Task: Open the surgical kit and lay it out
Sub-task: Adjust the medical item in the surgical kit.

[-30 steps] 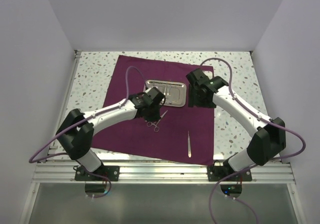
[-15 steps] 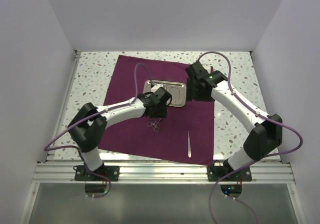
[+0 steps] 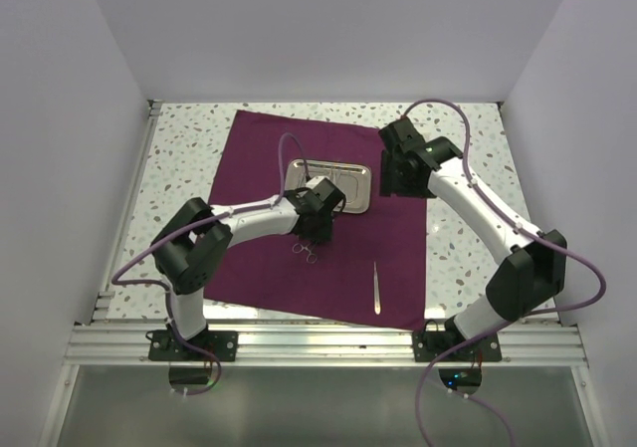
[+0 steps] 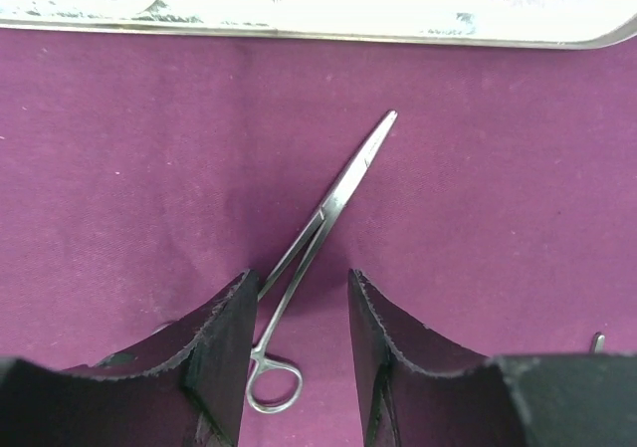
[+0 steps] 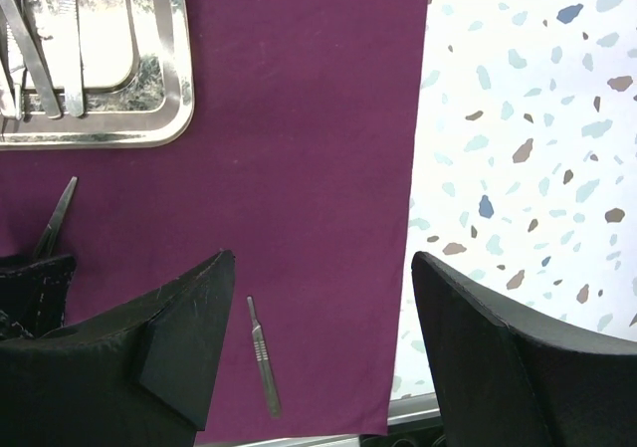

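The maroon cloth (image 3: 378, 258) lies spread flat on the table. The shiny steel tray (image 3: 353, 180) sits on it near the back, with slim instruments inside (image 5: 40, 59). Ring-handled forceps (image 4: 328, 208) lie on the cloth just in front of the tray. My left gripper (image 4: 299, 293) is open, low over the cloth, with its fingers either side of the forceps' shanks. A slim silver scalpel handle (image 3: 376, 288) lies near the cloth's front edge; it also shows in the right wrist view (image 5: 264, 355). My right gripper (image 5: 323, 268) is open and empty, raised over the cloth's right edge.
The speckled white tabletop (image 3: 468, 218) shows on both sides of the cloth. White walls close in the left, back and right. A metal rail (image 3: 318, 342) runs along the near edge, by the arm bases.
My left gripper has moved right and forward, down over the forceps. My right gripper has shifted a little back and up.
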You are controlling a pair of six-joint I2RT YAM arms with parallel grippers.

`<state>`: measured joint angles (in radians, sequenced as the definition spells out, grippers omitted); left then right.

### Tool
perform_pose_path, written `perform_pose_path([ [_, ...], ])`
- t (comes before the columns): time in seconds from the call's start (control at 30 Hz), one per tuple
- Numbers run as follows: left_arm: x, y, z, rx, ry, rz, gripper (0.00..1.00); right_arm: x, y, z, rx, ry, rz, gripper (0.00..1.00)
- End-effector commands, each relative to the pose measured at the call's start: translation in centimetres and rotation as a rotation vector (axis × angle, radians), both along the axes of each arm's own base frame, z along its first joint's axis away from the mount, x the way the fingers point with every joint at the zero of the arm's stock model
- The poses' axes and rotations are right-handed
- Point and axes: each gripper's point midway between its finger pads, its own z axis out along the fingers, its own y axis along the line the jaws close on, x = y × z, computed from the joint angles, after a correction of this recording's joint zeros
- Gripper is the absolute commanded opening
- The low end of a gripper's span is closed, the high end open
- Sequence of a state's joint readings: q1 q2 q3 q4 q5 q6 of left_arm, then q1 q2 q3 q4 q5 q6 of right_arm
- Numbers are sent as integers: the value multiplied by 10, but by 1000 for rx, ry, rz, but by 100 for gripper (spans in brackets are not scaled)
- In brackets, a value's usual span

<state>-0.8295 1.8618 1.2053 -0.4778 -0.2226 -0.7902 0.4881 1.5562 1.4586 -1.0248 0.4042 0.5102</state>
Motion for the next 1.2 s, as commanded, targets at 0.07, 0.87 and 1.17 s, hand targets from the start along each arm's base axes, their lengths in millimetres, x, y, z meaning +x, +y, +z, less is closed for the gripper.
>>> perform_pose_path([
  [0.07, -9, -6, -6, -63, 38, 7, 44, 2, -7, 24, 6, -70, -5, 75],
  [0.87, -27, -21, 136, -170, 27, -37, 52, 60, 49, 35, 208, -145, 68, 74],
  [1.17, 9, 50, 186, -172, -85, 70, 54, 142, 103, -23, 243, -72, 80, 53],
])
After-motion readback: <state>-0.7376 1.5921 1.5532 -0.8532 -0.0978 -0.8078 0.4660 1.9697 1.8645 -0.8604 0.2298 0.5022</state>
